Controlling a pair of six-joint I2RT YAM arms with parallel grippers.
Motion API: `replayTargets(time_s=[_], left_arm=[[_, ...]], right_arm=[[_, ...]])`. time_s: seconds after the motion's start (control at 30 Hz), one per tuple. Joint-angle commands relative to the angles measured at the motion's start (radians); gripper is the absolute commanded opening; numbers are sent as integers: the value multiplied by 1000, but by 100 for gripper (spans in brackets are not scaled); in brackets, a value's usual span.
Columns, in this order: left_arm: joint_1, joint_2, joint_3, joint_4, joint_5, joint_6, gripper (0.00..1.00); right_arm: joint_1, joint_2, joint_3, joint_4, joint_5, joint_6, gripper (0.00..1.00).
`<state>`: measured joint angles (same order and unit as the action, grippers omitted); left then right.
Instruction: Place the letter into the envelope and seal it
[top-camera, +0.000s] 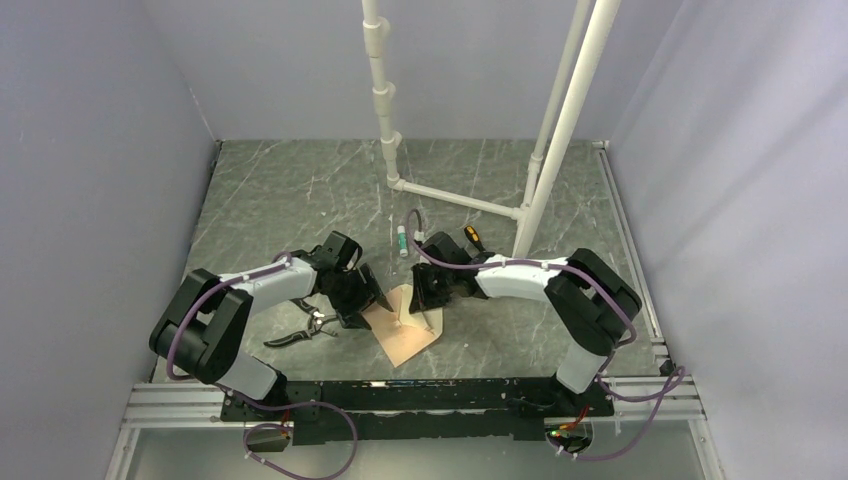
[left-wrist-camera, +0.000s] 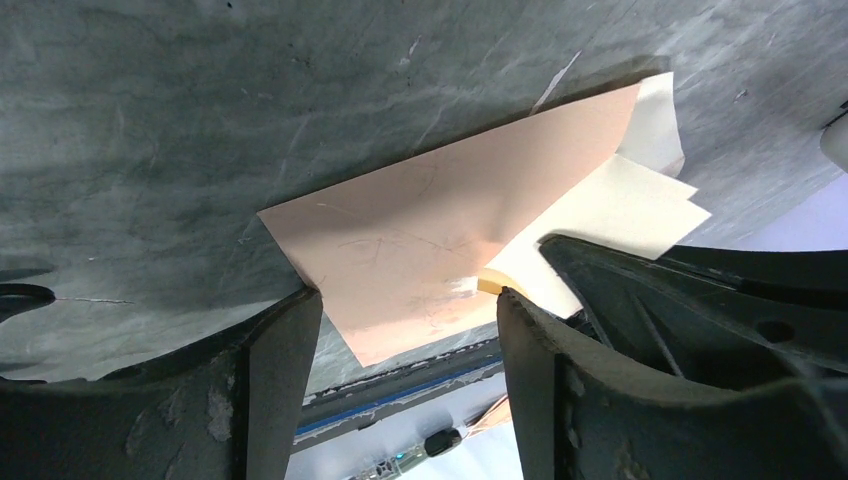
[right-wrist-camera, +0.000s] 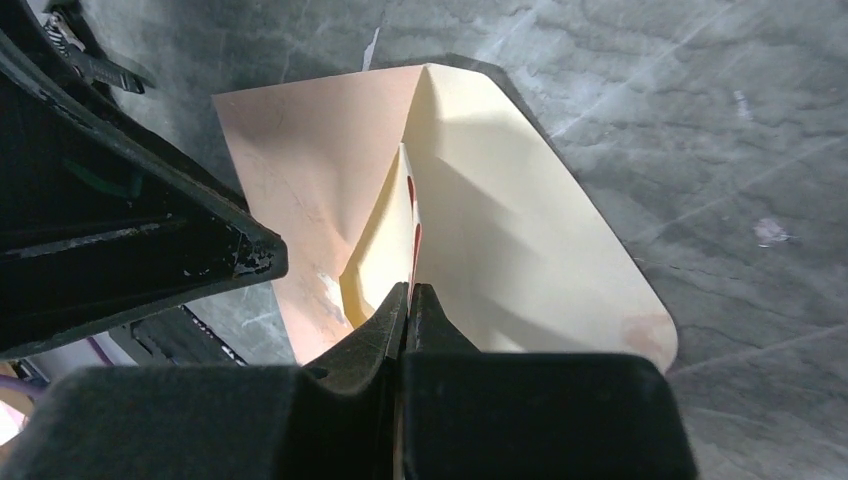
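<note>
Plainly, on the bench (top-camera: 300, 190) the envelope (top-camera: 405, 338) lies slantwise between both arms. The right tool (right-wrist-camera: 408, 295) is pinched tight on its upright pale edge. The left tool (left-wrist-camera: 410, 300) gapes wide and empty, straddling the envelope's left corner, so it looks best placed to act. I can tell the letter apart.

Lab cell — plain walls (top-camera: 100, 150), pipe frame (top-camera: 563, 130)

Soft, even light from above fills my top view, with a dull sheen on the desk (top-camera: 300, 190). Up close, my left tool (left-wrist-camera: 405, 305) and right tool (right-wrist-camera: 408, 300) loom dark and slightly soft; the envelope (right-wrist-camera: 520, 230) glows pale, shadowed along its fold.
</note>
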<state>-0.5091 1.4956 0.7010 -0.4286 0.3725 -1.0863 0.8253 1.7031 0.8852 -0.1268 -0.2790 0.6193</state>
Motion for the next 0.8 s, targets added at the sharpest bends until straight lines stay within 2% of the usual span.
replayTargets(time_s=[0.0,0.1,0.27,0.43,0.53,0.77], left_arm=[[-3,25,-19,38,-85,16,71],[-2,29,-14,29,-102,30,71],[-2,32,-9,0,-137,53,71],[-2,28,-11,-12,-149,69,71],[-2,32,-6,-14,-146,76,71],[-2,55,2,4,-127,82,70]], right_arm=[[21,12,28,27,-21,25,0],[21,4,44,-32,20,14,0],[21,-44,60,-116,102,16,33],[21,-79,68,-172,150,16,51],[21,-74,77,-181,152,17,53],[21,10,92,-137,72,36,46]])
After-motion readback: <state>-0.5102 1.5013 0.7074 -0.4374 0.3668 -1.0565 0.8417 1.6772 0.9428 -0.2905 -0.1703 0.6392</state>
